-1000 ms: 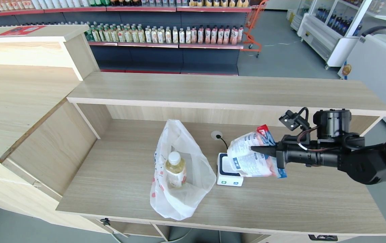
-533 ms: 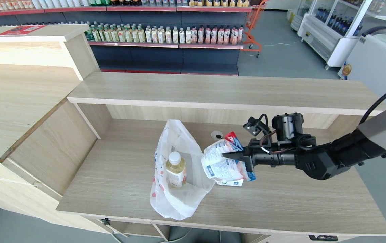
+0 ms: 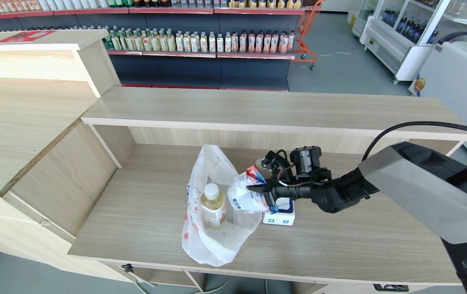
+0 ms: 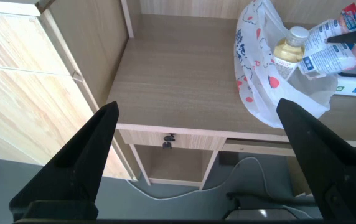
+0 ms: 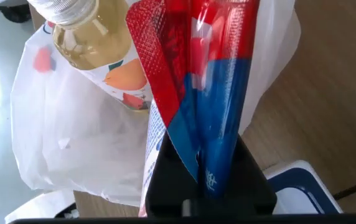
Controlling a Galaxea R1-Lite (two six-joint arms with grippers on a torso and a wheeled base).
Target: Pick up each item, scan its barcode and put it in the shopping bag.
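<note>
Head view: my right gripper (image 3: 260, 195) is clamped on a snack packet (image 3: 244, 192), red and blue along its sealed edge, white printed face toward the bag. The packet hangs at the open mouth of the white shopping bag (image 3: 217, 239), touching its rim on the right side. A capped bottle of yellowish drink (image 3: 212, 206) stands upright inside the bag. The white scanner (image 3: 281, 215) sits on the wooden counter (image 3: 339, 245) just right of the bag, partly under the gripper.

Left wrist view: my left gripper (image 4: 196, 107) is off the counter's front edge, jaws spread wide, holding nothing. Bag, bottle, packet and scanner are all toward the right of this view.

Right wrist view: both fingers (image 5: 165, 180) pinch the packet's sealed end. The bottle's cap and the bag's plastic are right beyond it, and a scanner corner is beside the fingers.
</note>
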